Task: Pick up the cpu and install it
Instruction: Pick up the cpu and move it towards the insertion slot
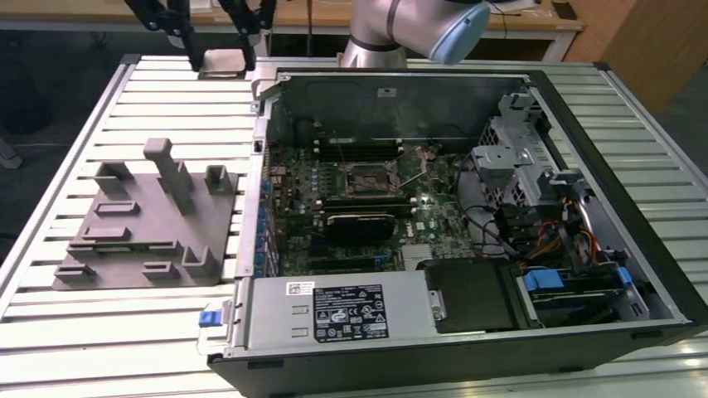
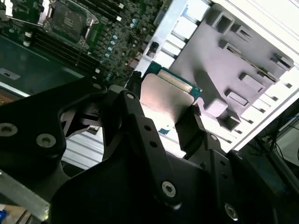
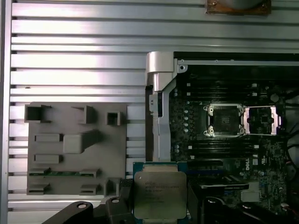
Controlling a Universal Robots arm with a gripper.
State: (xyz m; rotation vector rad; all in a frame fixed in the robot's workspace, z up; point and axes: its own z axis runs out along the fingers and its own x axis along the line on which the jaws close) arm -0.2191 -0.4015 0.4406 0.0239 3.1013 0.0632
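**Cpu clamped by its edges, held clear of the surface**

The end effector (image 2: 164, 105) is clenched on the cpu (image 2: 167, 93). Its two black fingers (image 2: 140, 121) press on opposite edges of the chip and leave the silver lid bare between them. In the first wrist view the cpu (image 3: 160, 191) faces the camera lid-first, with a thin green rim showing round the metal. It touches nothing but the fingers, it hangs well above the slatted metal surface (image 1: 99, 348), and it is not yet in the socket (image 1: 360, 178).

In the exterior view the arm (image 1: 387, 33) enters at the top centre of the frame. The grey fixture block (image 1: 144, 224) lies in the left half, just beside the open computer case (image 1: 443, 361), which takes up the centre and right. The socket sits near the middle of the frame. In the first wrist view its retaining frame is swung open and the seat looks empty.

The chip is likely light, stiff and thin. Its polished lid would be slippery, and the contacts on its underside are easily damaged, as are those in the socket. The plain side edges are therefore the right place to hold it, and that is where the fingers grip it. A tilted or forced seating is the risk.

Counted: one cpu, one socket, one fixture block, one computer case, and one end effector with two fingers.
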